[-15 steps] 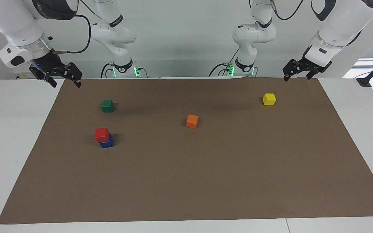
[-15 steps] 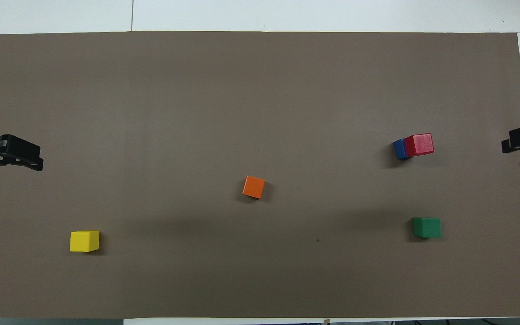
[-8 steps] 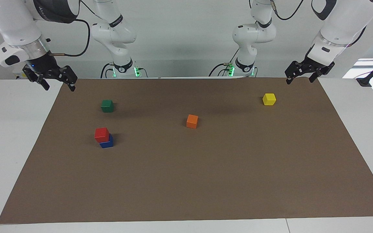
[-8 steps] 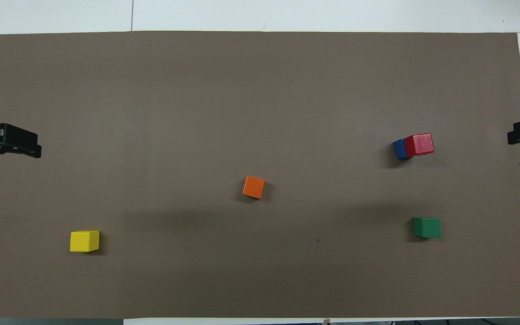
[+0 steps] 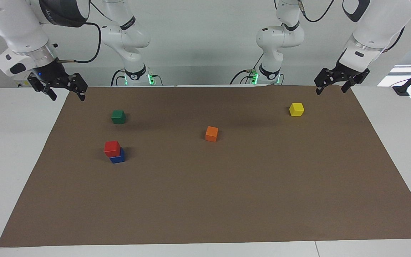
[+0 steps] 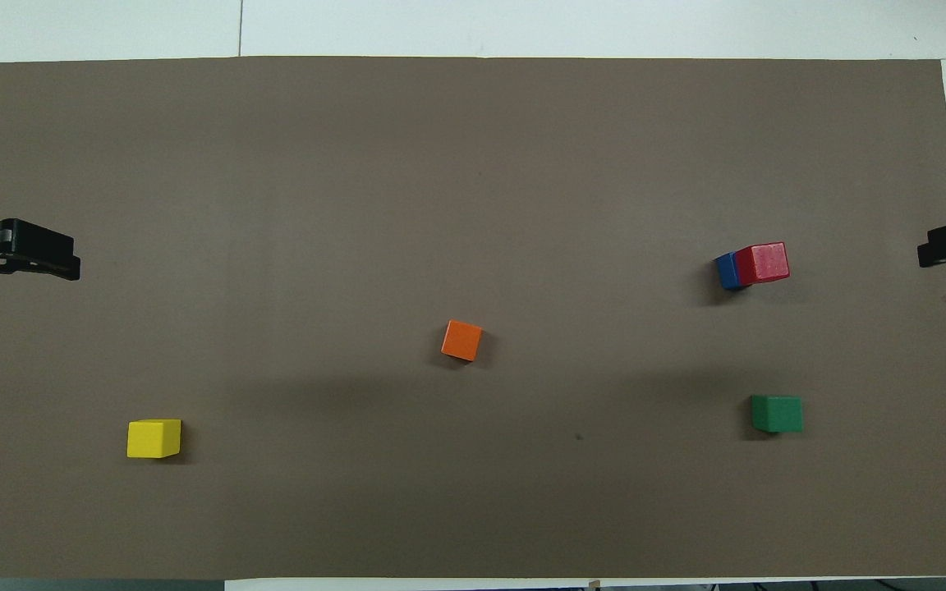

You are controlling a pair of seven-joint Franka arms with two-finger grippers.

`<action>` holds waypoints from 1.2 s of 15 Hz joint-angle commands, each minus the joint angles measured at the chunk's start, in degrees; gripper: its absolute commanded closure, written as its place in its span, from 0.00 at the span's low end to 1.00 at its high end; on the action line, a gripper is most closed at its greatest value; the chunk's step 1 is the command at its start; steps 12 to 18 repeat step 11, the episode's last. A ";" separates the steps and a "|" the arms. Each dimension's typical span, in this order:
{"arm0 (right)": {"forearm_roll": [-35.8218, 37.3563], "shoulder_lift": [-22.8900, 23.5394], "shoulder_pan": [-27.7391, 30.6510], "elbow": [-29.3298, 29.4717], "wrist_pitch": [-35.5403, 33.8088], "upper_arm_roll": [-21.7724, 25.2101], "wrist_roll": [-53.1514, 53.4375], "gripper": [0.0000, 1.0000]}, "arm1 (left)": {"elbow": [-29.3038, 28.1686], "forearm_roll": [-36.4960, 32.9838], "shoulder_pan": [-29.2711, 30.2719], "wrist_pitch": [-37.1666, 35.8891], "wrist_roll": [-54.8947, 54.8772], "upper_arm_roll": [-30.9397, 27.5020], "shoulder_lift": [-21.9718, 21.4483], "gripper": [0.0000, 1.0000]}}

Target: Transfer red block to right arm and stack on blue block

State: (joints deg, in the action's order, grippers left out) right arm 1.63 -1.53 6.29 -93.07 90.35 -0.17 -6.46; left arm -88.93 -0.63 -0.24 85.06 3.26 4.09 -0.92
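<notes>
Red block [image 5: 112,148] sits on blue block [image 5: 118,157]; green [image 5: 118,116], orange [image 5: 211,134], yellow [image 5: 296,109] cubes apart; both grippers raised, empty.

Even, bright indoor light and sharp focus in both views.

Soft diffuse light from above leaves only short, faint shadows beside each cube, such as the orange cube [image 5: 211,134], plus 2 broad pale shadow smudges on the brown mat [image 5: 227,200] nearer the robots. The white counter [image 5: 9,150] is bright but not blown out; a window patch [image 5: 401,75] at the left arm's end glares white. No visible motion blur; the overhead view is slightly duller and cooler.
</notes>
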 commanded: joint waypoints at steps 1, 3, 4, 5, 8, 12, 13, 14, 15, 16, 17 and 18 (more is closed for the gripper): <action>0.22 -0.67 0.03 -0.71 -0.78 -0.18 -2.42 0.00 | -1.24 -0.60 0.41 1.16 -0.89 0.48 -0.84 0.00; 0.13 -0.67 0.03 -0.80 -0.78 -0.26 -2.42 0.00 | -1.24 -0.60 0.50 1.16 -0.89 0.48 -0.84 0.00; 0.13 -0.67 -0.05 -0.80 -0.70 -0.27 -2.42 0.00 | -1.24 -0.60 0.50 1.16 -0.89 0.48 -0.84 0.00; 0.13 -0.67 0.03 -0.80 -0.78 -0.27 -2.42 0.00 | -1.24 -0.51 0.50 1.07 -0.89 0.48 -0.84 0.00; -0.31 -0.67 0.03 -0.80 -0.78 -0.35 -2.33 0.00 | -1.24 -0.60 0.41 1.16 -0.89 0.48 -0.84 0.00; -0.31 -0.67 0.03 -0.80 -1.31 -0.35 -2.33 0.00 | -1.24 -0.60 0.50 1.07 -0.89 0.48 -0.84 0.00; -0.31 -0.67 0.03 -0.80 -1.31 -0.35 -2.33 0.00 | -1.24 -0.60 0.50 1.07 -0.89 0.48 -0.84 0.00; -0.31 -0.67 0.03 -0.80 -1.31 -0.35 -2.33 0.00 | -1.24 -0.60 0.50 1.07 -0.89 0.48 -0.84 0.00; -0.31 -0.67 0.03 -0.80 -1.31 -0.35 -2.33 0.00 | -1.24 -0.60 0.50 1.07 -0.89 0.48 -0.84 0.00; -0.31 -0.67 0.03 -0.80 -1.31 -0.35 -2.33 0.00 | -1.24 -0.60 0.50 1.07 -0.89 0.48 -0.84 0.00; -0.31 -0.67 0.03 -0.80 -1.31 -0.35 -2.33 0.00 | -1.24 -0.60 0.50 1.07 -0.89 0.48 -0.84 0.00; -0.31 -0.67 0.03 -0.80 -1.31 -0.35 -2.33 0.00 | -1.24 -0.60 0.50 1.07 -0.89 0.48 -0.84 0.00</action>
